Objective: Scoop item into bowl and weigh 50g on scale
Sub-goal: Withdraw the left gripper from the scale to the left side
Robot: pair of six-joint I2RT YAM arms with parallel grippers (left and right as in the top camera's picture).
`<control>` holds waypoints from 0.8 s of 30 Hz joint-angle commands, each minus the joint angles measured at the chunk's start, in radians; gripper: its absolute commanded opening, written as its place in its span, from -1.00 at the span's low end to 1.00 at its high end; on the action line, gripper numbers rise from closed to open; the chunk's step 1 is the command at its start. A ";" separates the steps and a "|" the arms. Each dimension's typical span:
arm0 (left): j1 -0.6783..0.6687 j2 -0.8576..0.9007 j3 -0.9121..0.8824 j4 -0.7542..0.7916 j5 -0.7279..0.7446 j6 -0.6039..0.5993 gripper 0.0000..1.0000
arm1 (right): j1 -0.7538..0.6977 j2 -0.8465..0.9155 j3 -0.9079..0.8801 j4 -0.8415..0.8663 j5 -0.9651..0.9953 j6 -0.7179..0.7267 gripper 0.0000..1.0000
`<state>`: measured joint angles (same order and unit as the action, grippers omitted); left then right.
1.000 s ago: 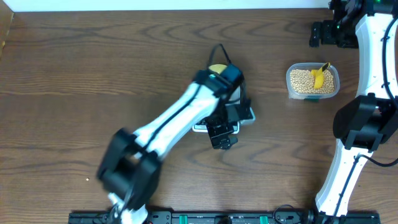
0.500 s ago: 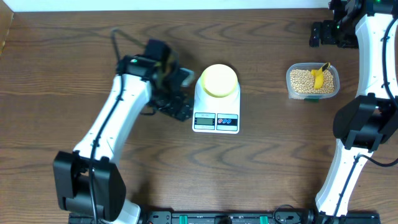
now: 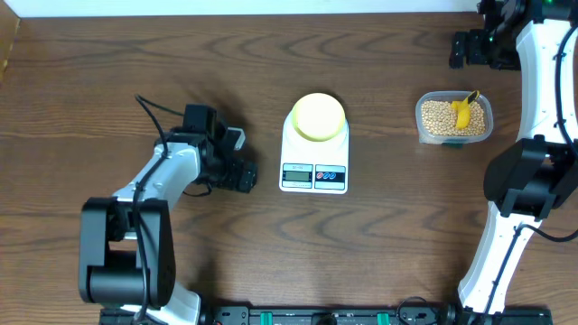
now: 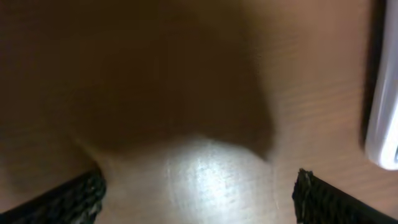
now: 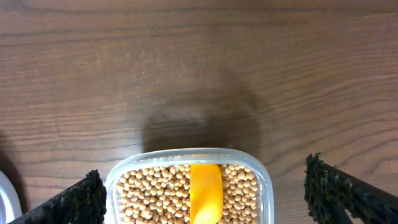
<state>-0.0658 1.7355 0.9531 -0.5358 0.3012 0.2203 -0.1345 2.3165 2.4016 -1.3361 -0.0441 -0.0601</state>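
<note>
The pale-yellow bowl stands on the back half of the white scale in the middle of the table. My left gripper is low over bare wood just left of the scale, open and holding nothing; the scale's white edge shows at the right of that wrist view. The tan beans fill a clear tub at the right, with a yellow scoop lying in them. My right gripper hangs open behind and above the tub, over bare wood.
The right arm's white links stand along the table's right edge. A black cable loops behind the left arm. Bare wood stretches left and front of the scale.
My left arm has swung off the scale to the left and come down beside it, uncovering the bowl. The right arm has not moved.
</note>
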 commanded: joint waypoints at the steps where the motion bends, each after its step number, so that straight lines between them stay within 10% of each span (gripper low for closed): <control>1: 0.004 0.066 -0.023 0.033 -0.019 -0.002 0.95 | -0.002 0.000 0.016 0.001 0.008 -0.001 0.98; 24: 0.004 0.174 -0.023 0.116 -0.096 0.040 0.95 | -0.002 0.000 0.016 0.001 0.008 -0.001 0.99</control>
<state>-0.0669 1.8111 0.9951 -0.3798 0.2481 0.2623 -0.1345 2.3165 2.4016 -1.3365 -0.0441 -0.0601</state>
